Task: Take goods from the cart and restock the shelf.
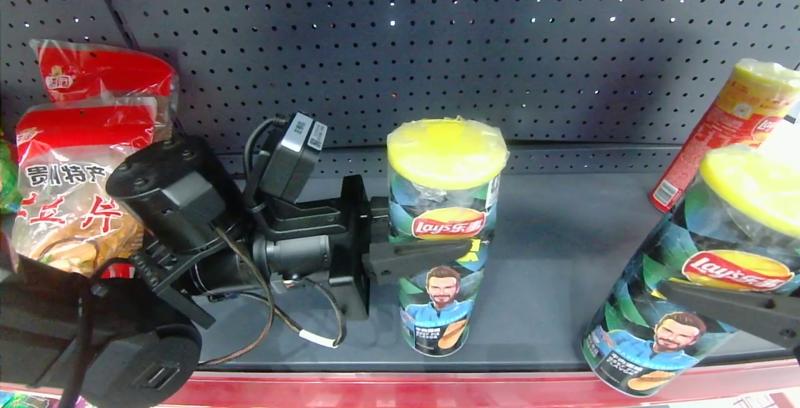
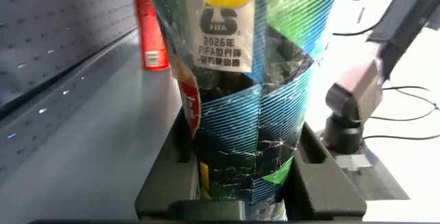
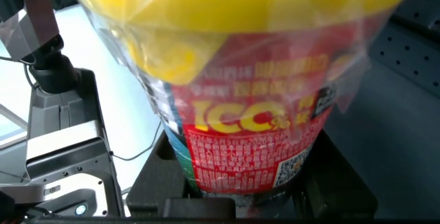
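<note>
Closest in, down at four o'clock, a tilted chip can (image 1: pixel 731 227) with a yellow lid is pinched by the right tool (image 1: pixel 681 292). Only one dark finger shows across its front, the other hidden behind it. Its base hangs over the red lip (image 1: pixel 437 389) of the shelf (image 1: pixel 562 258), and whether it touches I cannot tell. Dead centre, an upright chip can (image 1: pixel 445 208) stands on the shelf with the left tool (image 1: pixel 431 233) pressed against both its sides. Its near finger crosses the label, while the far one is mostly covered. Up at two o'clock a red can (image 1: pixel 725 127) leans near the pegboard (image 1: pixel 437 39), its side partly hidden by the tilted can. At nine o'clock snack bags (image 1: pixel 75 164) sit partly behind the left arm.
</note>
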### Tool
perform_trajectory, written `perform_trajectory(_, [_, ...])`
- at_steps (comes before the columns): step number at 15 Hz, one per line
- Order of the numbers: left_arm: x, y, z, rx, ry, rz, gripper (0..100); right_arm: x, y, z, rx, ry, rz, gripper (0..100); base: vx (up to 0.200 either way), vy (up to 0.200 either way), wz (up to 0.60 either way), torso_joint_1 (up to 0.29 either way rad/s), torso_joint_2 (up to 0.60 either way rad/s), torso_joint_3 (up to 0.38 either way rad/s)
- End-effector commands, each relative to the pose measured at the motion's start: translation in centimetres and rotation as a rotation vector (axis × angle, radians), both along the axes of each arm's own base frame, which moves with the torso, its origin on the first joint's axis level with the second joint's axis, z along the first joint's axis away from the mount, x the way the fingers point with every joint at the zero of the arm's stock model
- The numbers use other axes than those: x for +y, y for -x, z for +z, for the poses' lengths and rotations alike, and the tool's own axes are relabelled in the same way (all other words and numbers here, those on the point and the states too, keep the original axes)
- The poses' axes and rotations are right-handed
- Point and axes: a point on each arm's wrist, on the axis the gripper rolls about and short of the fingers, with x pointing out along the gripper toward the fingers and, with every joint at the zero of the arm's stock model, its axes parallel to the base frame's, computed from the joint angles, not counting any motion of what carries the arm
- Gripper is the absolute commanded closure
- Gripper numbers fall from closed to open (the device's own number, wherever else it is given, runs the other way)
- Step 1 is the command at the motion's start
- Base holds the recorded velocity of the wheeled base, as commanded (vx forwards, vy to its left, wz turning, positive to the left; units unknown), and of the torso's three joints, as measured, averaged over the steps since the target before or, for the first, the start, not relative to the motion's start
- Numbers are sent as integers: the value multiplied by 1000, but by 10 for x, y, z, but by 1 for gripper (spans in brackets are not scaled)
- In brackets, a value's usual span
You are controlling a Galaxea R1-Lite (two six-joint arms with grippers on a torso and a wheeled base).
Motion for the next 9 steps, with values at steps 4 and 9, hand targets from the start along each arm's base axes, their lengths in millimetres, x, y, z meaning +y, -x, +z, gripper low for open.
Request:
perform_trajectory(4, [-1,2,-6,19,-15,-6,100,0,0,0,-1,1,1,100,0,0,0,0,0,0])
perform_trajectory(9, [-9,-9,-13,25,-23,-7,100,0,0,-1,1,2,1,100,0,0,0,0,0,0])
